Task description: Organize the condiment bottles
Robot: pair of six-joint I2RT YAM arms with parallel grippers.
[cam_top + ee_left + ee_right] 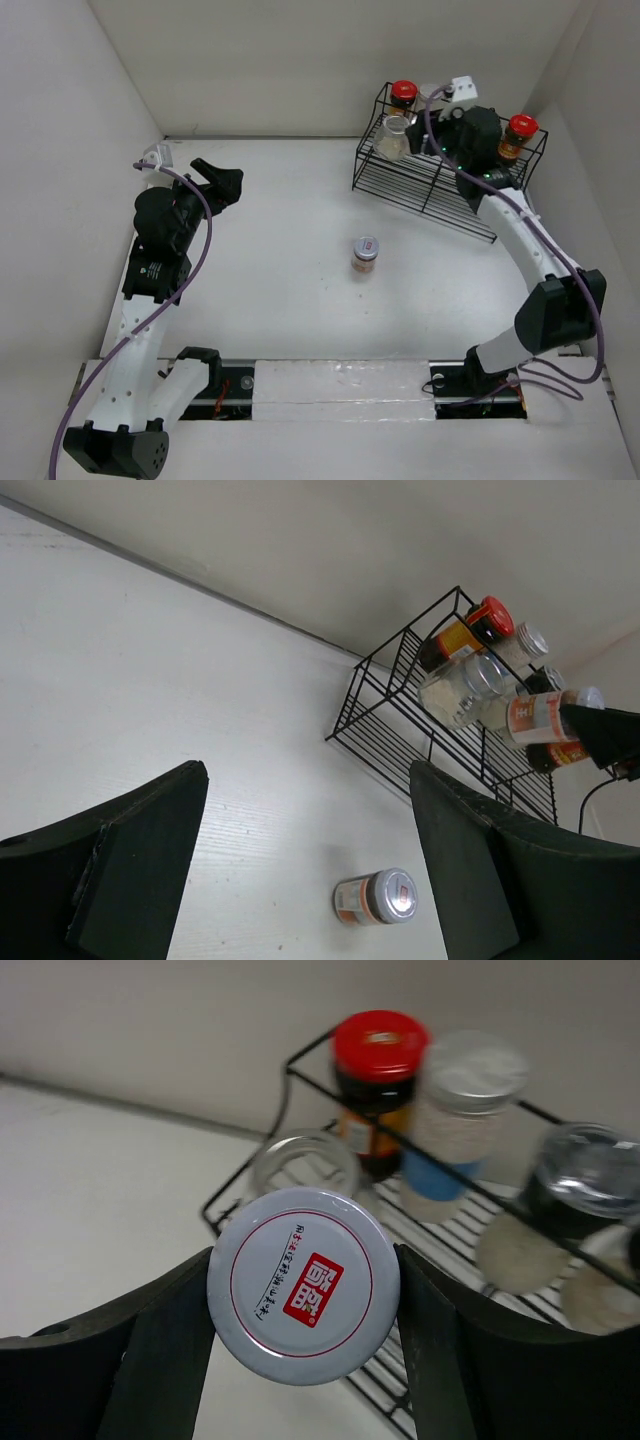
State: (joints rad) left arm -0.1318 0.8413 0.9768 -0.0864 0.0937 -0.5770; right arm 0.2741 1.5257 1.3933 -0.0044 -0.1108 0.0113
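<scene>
— Where is the right arm?
— It reaches to the rack (420, 185) at the far right. The right gripper (303, 1305) pinches a silver-lidded jar (303, 1285) by its sides.
— And the left?
— It is bent above the table's (280, 300) left side, with the left gripper (308, 780) spread wide.
— What's in the rack?
— Red-lidded jars (403, 93) of dark sauce, a blue-labelled jar (455, 1120) and pale spice jars (394, 138). A lone jar (365, 252) stands upright mid-table.

The rightmost jars (585, 1185) in the rack (440, 1245) are blurred.

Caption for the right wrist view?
Right gripper clamps a silver-lidded glass jar at the black wire rack.
</scene>
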